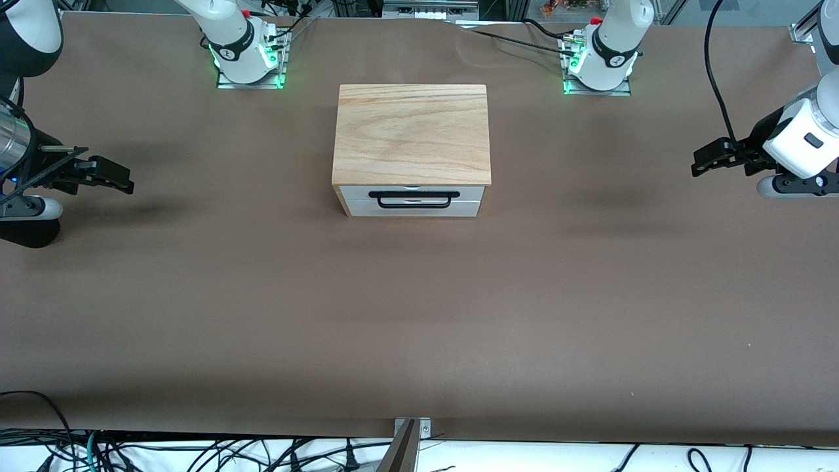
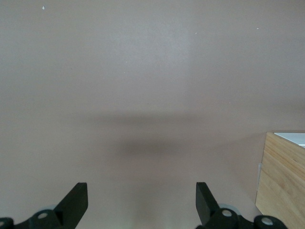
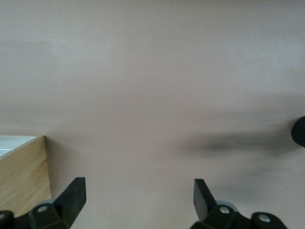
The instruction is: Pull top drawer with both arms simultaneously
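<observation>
I see a brown desk [image 1: 419, 314], cables along its near edge. One cabinet [image 1: 411, 131] mid-desk; its top drawer [image 1: 414, 194] faces me, closed. Two arms wait: left gripper [image 1: 704, 159] and right gripper [image 1: 118, 177], fingers apart, over bare desk at their own ends.
</observation>
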Robot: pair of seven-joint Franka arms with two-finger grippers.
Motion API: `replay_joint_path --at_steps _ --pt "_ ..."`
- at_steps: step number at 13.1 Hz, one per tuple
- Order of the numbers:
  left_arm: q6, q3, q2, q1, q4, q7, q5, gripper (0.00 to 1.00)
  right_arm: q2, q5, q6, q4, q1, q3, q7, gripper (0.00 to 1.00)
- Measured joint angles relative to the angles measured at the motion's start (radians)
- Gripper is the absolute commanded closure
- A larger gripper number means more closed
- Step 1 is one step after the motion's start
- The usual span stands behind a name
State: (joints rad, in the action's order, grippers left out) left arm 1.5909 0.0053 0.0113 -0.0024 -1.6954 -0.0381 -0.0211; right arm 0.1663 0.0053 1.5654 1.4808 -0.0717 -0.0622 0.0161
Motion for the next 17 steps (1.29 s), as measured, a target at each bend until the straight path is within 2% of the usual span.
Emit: replay_joint_path --at_steps 17 --pt "0.0 0.0 0.0 0.0 -0.001 0.0 0.0 0.0 0.016 0.001 -0.04 0.0 -0.009 0.002 0.001 0.0"
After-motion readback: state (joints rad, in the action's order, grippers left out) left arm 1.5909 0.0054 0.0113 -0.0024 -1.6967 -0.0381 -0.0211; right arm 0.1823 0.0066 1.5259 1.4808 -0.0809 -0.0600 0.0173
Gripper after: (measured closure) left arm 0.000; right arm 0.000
